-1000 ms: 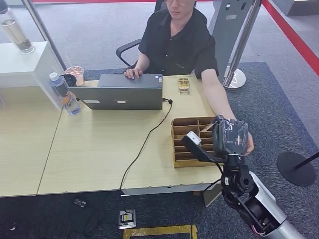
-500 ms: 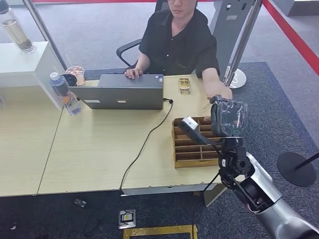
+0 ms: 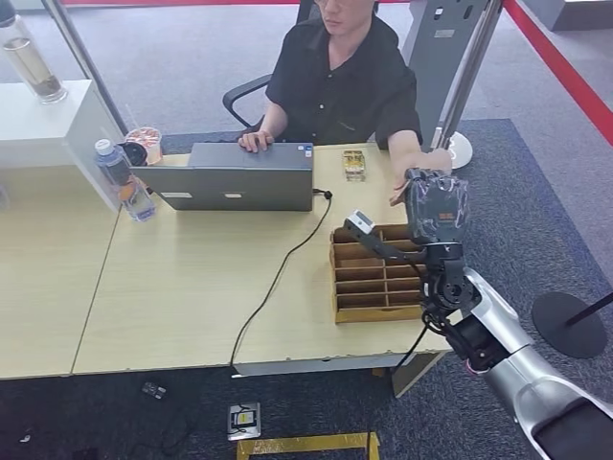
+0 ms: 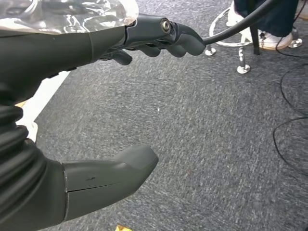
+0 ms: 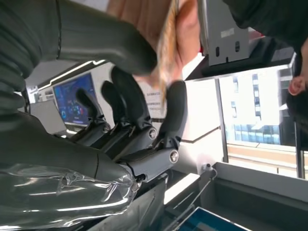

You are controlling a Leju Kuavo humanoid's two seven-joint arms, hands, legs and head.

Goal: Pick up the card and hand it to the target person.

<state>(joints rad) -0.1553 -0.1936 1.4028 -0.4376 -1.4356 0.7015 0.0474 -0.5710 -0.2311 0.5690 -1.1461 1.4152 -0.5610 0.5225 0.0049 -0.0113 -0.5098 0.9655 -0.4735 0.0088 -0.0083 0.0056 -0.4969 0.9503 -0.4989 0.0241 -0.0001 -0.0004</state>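
While the person (image 3: 340, 77) sits behind the desk (image 3: 181, 287), their hand (image 5: 160, 29) meets the right hand (image 3: 435, 209) raised beyond the compartment box (image 3: 369, 273). There the card (image 5: 166, 53) stands edge-on, pinched between thumb and fingers (image 5: 125, 103), its long axis along them. The left hand (image 4: 91, 96) hangs spread over carpet, farther off.

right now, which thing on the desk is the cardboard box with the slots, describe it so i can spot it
Start at the light wooden desk where the person sits behind a grey laptop. Look from the laptop toward the near right corner: the brown cardboard box lies there, below the robot's raised right hand. It alone is split by dividers into rows of open compartments.
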